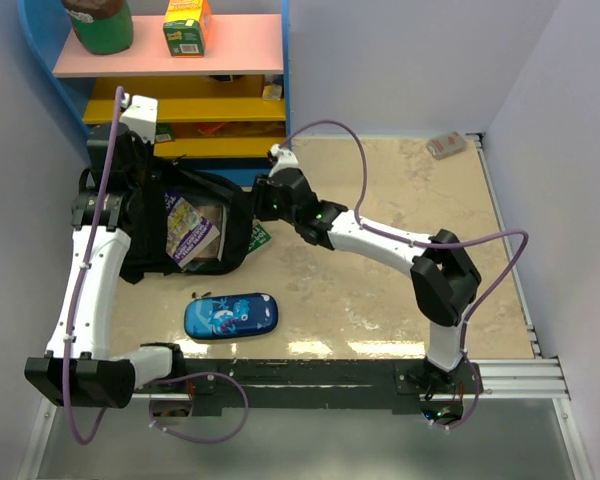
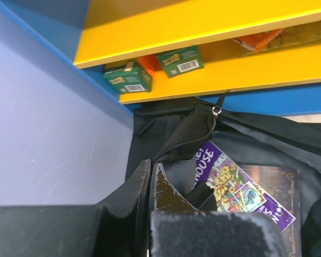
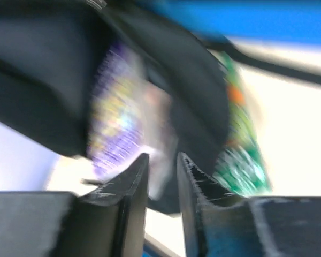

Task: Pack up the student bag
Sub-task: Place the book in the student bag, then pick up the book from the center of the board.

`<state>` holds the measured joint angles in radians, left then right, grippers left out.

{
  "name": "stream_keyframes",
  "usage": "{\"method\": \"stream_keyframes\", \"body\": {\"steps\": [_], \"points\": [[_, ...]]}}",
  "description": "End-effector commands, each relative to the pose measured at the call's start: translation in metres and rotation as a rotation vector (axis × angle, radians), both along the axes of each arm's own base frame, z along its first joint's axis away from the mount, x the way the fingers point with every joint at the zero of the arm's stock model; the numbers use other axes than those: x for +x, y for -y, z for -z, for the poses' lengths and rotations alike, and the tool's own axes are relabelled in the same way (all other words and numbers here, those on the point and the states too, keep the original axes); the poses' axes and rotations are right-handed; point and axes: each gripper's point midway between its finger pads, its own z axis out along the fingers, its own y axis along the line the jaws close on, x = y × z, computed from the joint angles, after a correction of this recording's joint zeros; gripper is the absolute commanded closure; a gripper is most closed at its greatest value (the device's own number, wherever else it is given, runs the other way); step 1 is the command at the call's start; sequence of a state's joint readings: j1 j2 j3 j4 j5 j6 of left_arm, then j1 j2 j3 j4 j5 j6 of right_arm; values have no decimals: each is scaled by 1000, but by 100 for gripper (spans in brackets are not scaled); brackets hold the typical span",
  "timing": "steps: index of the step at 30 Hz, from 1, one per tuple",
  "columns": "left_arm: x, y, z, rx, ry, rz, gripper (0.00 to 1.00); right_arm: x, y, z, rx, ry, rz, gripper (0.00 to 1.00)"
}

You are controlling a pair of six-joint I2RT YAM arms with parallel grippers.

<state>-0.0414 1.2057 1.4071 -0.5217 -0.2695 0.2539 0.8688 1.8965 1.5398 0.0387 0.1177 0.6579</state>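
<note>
Student bag (image 3: 43,85) blurred behind slightly parted right fingers (image 3: 129,188), left fingers (image 2: 132,188) clenched

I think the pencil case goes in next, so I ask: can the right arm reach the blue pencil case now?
Probably yes. The pencil case lies alone on open table on the near side of the bag, nothing covers it, and the right arm's fingers look empty.

Robot test booth in a lab: plain white partition walls (image 1: 400,60) enclose a beige stone-look surface (image 1: 380,300), two robot arms bolted to a black rail (image 1: 310,375), beside a toy-bright shelf unit (image 1: 240,45).
</note>
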Motion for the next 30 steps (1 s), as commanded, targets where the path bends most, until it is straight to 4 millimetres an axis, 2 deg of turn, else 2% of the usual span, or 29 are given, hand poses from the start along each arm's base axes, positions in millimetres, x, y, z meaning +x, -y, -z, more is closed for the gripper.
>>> {"method": "stream_keyframes", "body": {"steps": [1,2,4,5,7,9,10,17,19,22,23,25,26,28,30], "points": [[-14,-9,-104,-10,346,-19,100,7,47,69,-101,-81,85,64],[-13,-8,-101,-16,340,-18,100,8,52,80,-123,-95,99,59],[-12,-11,-97,-19,335,-34,100,8,57,115,-213,-155,111,55],[-10,-10,-92,-19,325,-33,100,13,54,118,-220,-151,115,52],[-10,-4,-87,-25,313,4,100,12,58,139,-269,-176,119,51],[-9,3,-79,-35,297,45,100,17,59,143,-281,-167,134,49],[-10,5,-76,-38,287,57,100,17,59,152,-300,-176,133,48],[-9,17,-55,-54,233,122,100,25,49,153,-274,-174,142,46],[-10,22,-50,-61,217,150,100,29,43,147,-240,-147,135,46],[-12,26,-44,-67,205,174,100,30,38,158,-280,-147,126,46],[-12,27,-41,-68,199,180,100,32,28,152,-287,-122,116,46],[-12,29,-38,-71,190,189,100,27,23,172,-355,-138,110,45],[-12,29,-37,-70,186,190,100,28,12,165,-364,-112,105,45],[-13,30,-36,-69,183,197,100,22,9,183,-421,-129,105,45],[-14,32,-38,-66,188,209,100,19,2,184,-438,-122,106,45]]}}
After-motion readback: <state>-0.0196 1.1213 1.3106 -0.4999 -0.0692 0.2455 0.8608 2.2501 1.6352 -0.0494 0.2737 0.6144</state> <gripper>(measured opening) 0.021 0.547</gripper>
